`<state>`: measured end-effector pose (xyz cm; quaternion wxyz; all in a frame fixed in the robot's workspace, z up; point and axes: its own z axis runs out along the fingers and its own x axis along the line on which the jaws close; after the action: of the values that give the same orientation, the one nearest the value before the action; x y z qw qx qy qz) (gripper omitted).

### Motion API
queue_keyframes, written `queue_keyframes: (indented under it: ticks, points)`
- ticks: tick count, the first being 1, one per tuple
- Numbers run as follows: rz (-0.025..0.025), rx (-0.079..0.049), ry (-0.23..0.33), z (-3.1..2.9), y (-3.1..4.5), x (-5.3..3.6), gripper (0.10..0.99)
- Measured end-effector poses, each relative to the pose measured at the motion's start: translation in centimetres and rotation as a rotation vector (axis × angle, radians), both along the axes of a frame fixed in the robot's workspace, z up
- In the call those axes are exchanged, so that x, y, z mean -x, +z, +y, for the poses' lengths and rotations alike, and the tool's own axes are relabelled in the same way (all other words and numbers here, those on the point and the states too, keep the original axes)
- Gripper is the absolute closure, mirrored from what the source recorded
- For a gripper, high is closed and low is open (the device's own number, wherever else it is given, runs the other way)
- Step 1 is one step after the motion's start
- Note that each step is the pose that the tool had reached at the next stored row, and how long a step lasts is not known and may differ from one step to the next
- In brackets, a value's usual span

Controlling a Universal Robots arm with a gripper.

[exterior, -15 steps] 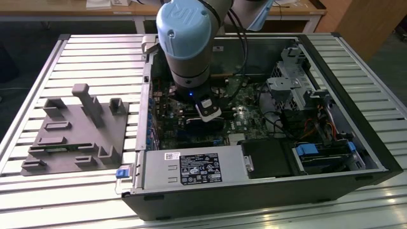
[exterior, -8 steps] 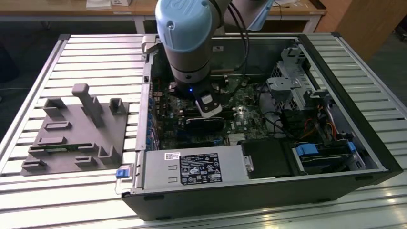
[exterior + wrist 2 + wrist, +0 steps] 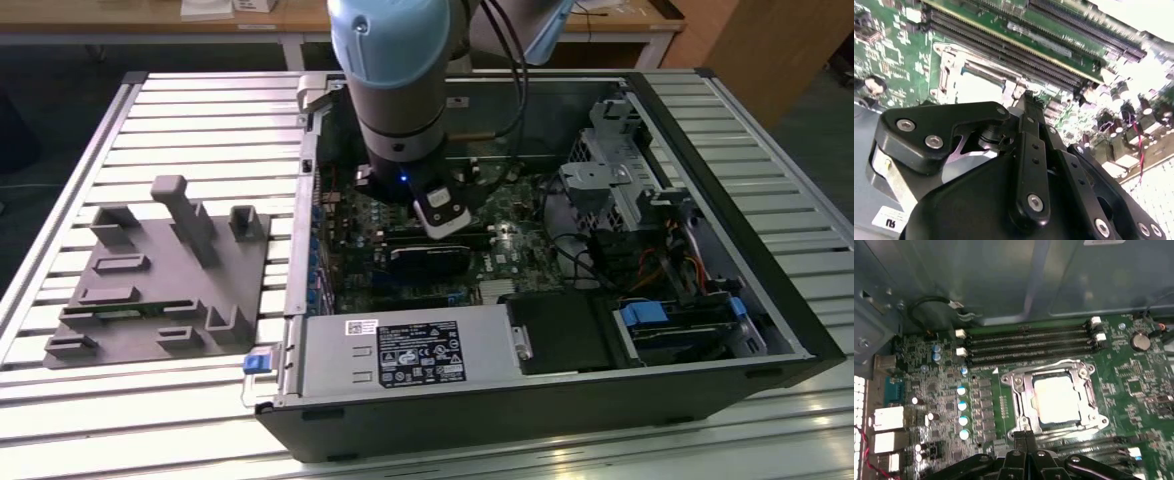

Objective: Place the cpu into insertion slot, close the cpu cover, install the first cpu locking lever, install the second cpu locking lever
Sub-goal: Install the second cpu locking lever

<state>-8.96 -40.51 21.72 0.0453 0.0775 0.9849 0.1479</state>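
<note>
Jaws together, that is how we read them: in the first wrist view the gripper (image 3: 1025, 436) shows its two fingertips pressed side by side with nothing between them, and the second wrist view gives the same closed pair, tips down by the edge of the socket.

Just beyond the tips sits the cpu (image 3: 1056, 399), a pale square lying flat in the insertion slot (image 3: 1030, 412). So by our judgement the first step is done. Around the chip lies the cpu cover (image 3: 1054, 369), its silvery frame down flat over the socket with the chip showing through the cut-out, which suggests the cover is closed too.

We judge the work to be at the locking levers. The tips hang just beside the near edge of the frame, where a thin lever would run, though we cannot tell whether they touch one, or whether either lever is latched.

Further out run the long black memory slots (image 3: 1029, 342), then the grey wall of the computer case (image 3: 561, 405). In the exterior view the arm (image 3: 394, 90) reaches down into the open case on the slatted worktop (image 3: 160, 400).
</note>
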Motion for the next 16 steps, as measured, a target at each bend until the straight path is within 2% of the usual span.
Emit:
queue_keyframes:
  ticks: [3,4,12,16]
  points:
    - [-0.0001,0.038,-0.005,0.00,0.07,-0.18,0.980]
    - [-0.0001,0.043,-0.006,0.02,0.07,-0.25,0.980]
    - [0.0019,0.054,-0.007,0.75,0.04,-1.61,0.980]
    - [0.0020,0.064,-0.008,1.21,0.04,-2.14,0.980]
